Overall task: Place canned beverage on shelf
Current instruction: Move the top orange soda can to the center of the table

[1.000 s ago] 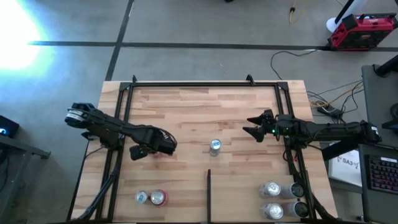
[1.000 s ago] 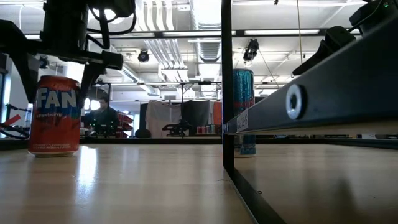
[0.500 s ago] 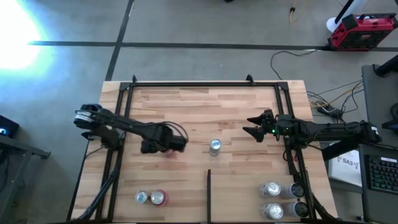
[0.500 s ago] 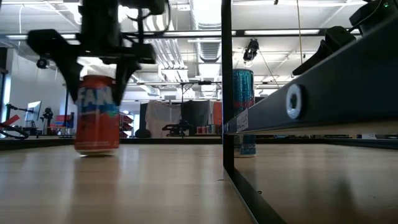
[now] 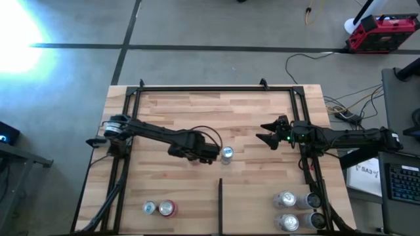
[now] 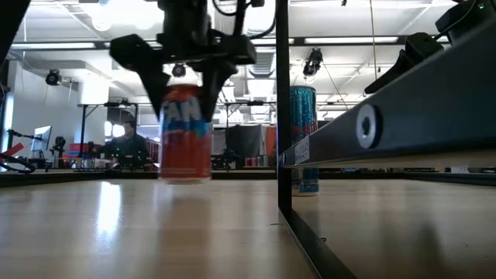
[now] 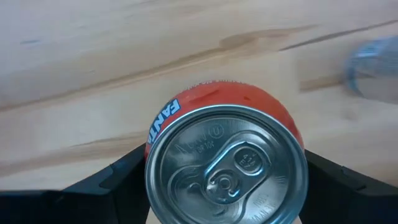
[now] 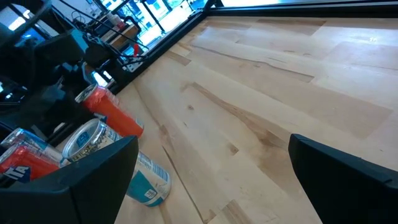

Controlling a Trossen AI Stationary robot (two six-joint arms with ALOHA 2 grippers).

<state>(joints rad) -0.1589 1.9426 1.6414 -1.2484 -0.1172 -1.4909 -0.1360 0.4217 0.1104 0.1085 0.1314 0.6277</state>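
My left gripper (image 5: 197,157) is shut on an upright orange Fanta can (image 6: 186,136) near the middle of the shelf, a light wooden board (image 5: 197,111) with a black tube frame. The can also shows from above in the left wrist view (image 7: 225,165). A teal can (image 5: 226,155) stands on its base on the board just right of the held can; it also shows in the low view (image 6: 304,139). My right gripper (image 5: 264,134) is open and empty over the board's right part. My left gripper pinches the orange can between its two fingers, one on each side of the can's wall just below the top rim (image 7: 152,186). The fingers (image 6: 151,74) come from above, pointing down. The can is upright; whether its base is on the board or just clear, I cannot tell.
A thin dark divider strip (image 5: 221,203) runs from the board's near edge toward the teal can. A silver can (image 5: 149,208) and a red can (image 5: 167,208) stand at the near left. Several cans (image 5: 287,200) are at the near right. The board's far half is bare wood.
My left gripper has gone toward the table's right edge with the orange can, from the left part of the board to just beside the teal can. The can has stayed upright and the gripper shut on it.
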